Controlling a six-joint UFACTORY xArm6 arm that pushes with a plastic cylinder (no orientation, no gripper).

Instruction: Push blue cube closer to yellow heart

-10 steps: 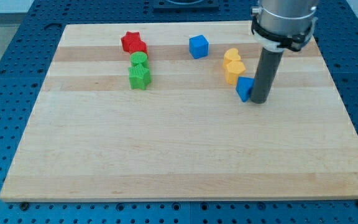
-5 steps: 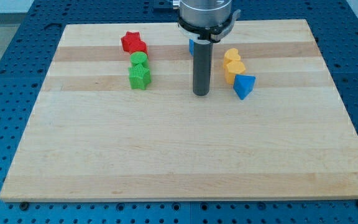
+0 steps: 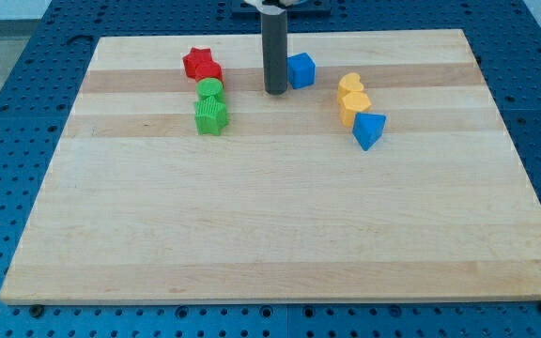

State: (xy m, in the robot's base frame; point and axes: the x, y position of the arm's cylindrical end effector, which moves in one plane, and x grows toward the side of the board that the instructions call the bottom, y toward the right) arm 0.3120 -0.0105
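The blue cube [image 3: 301, 70] sits near the view's top, a little right of centre. My tip [image 3: 274, 92] is just left of the cube, close to its left face; contact cannot be told. The yellow heart [image 3: 350, 85] lies to the right of the cube with a clear gap between them. A second yellow block [image 3: 354, 107] touches the heart from below.
A blue triangular block [image 3: 369, 130] lies just below the yellow blocks. At the view's upper left a red star [image 3: 201, 64], a green cylinder [image 3: 210, 90] and a green ribbed block [image 3: 211, 117] stand in a column. All rest on the wooden board [image 3: 270, 235].
My tip has moved from beside the blue triangular block leftward and up the view to the left side of the blue cube. The blocks have not visibly moved.
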